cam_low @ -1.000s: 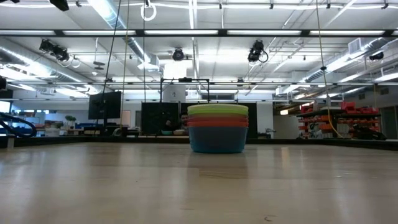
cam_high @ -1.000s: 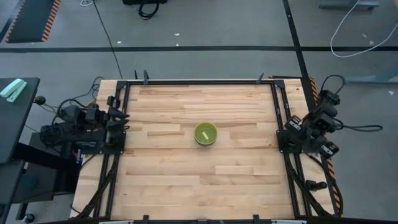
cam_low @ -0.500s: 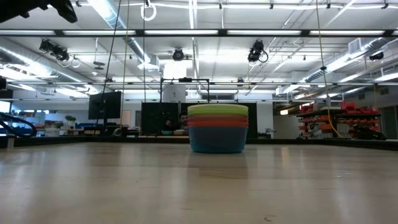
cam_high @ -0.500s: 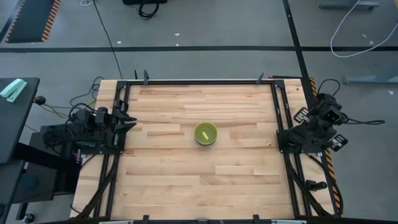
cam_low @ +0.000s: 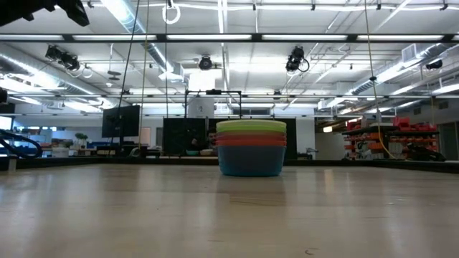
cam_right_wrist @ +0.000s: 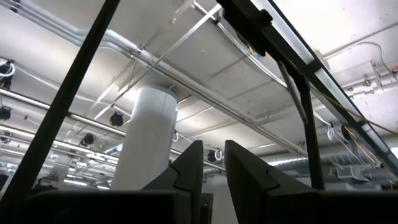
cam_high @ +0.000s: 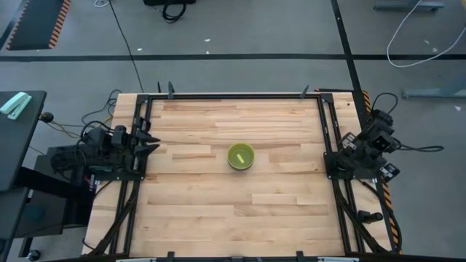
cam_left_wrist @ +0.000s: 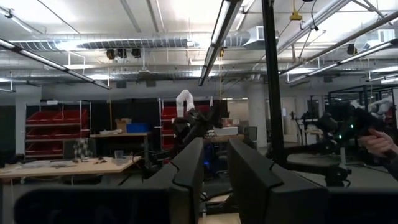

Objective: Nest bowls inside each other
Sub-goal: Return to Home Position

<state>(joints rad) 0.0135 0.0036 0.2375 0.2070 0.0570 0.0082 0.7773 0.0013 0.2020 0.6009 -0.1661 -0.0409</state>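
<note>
Bowls (cam_low: 250, 148) sitting nested, centre of the bench (cam_high: 218, 211); I'm judging them light, stiff, slick plastic, best pinched at the rim. Left gripper (cam_left_wrist: 216, 146) and right gripper (cam_right_wrist: 212, 149) raised at its sides, fingers (cam_left_wrist: 189, 177) slightly parted, empty.

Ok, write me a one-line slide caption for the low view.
Nested bowl stack at the middle of the wooden table: lime green bowl on top, blue bowl at the base.
</note>
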